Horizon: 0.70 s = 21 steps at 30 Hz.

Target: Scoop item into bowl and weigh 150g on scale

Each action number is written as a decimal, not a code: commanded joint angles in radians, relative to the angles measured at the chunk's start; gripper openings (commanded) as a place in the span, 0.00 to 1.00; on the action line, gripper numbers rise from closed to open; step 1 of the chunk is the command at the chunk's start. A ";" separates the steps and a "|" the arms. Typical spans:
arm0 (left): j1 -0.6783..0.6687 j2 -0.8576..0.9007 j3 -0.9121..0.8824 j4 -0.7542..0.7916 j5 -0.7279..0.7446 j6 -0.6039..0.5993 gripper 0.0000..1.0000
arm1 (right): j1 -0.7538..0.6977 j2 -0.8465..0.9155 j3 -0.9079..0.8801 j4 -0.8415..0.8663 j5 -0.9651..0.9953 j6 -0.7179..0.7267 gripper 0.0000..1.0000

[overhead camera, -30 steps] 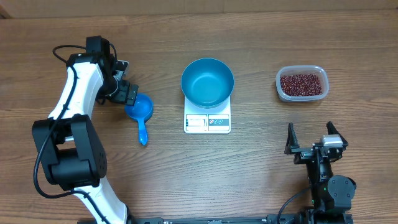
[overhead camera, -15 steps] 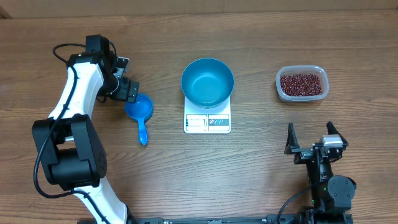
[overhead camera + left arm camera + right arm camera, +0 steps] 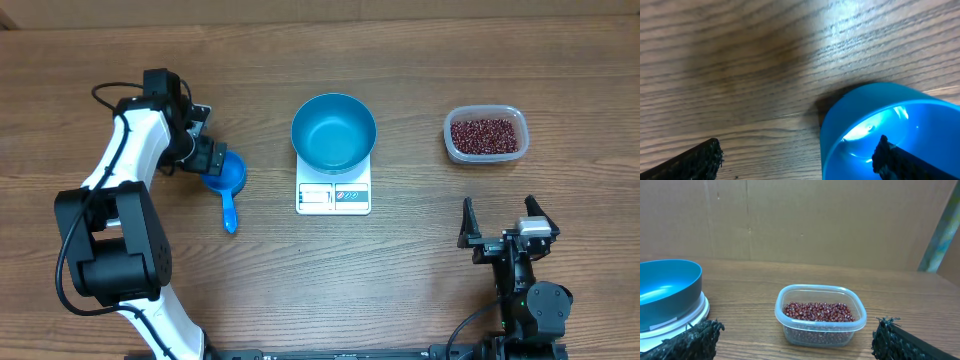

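One bowl, one scale, one clear tub, one blue scoop and two arms share the wooden tabletop. The deep blue bowl sits on the white scale with nothing inside it, and the scale's display edge shows at the bowl's 6 o'clock. All the beans lie in the tub, well apart at the bowl's 3 o'clock. The scoop lies at the bowl's 8 o'clock, cup empty, handle pointing to 6 o'clock. The left tool hangs at the cup's 11 o'clock, spread wide and gripping nothing; seen from the wrist, one finger is over the cup and the other over bare wood. The right tool rests at the scale's 4 o'clock, spread wide and empty, with nothing between it and the tub
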State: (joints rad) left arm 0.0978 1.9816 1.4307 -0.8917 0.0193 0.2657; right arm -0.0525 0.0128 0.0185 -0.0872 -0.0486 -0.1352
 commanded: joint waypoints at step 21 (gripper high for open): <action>-0.001 0.010 -0.022 0.036 0.014 0.016 1.00 | -0.003 -0.010 -0.010 0.006 -0.005 -0.004 1.00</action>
State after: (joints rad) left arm 0.0978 1.9816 1.4132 -0.8608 0.0193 0.2657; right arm -0.0525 0.0128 0.0185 -0.0868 -0.0486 -0.1352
